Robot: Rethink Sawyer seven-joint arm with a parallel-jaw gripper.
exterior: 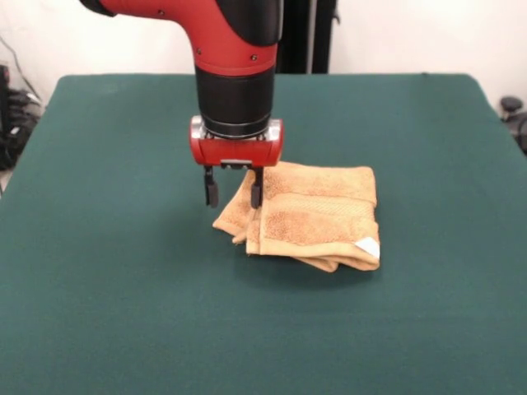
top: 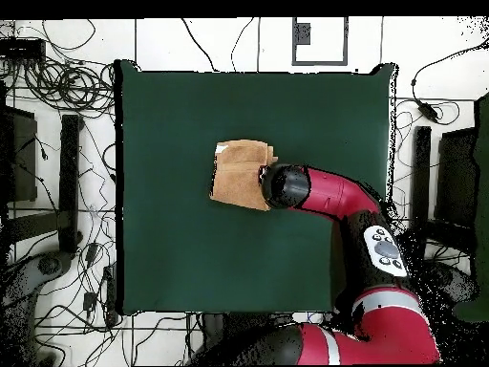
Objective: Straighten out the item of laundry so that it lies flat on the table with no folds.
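Folded towel sits bunched on the table. Gripper hovers at its edge, jaws apart, likely lining up a corner grab.

Robotics lab. Red and black arm stands over a green-covered table mid-frame. Black cables sprawl across pale floor at left and top of the overhead view; dark equipment at left edge.
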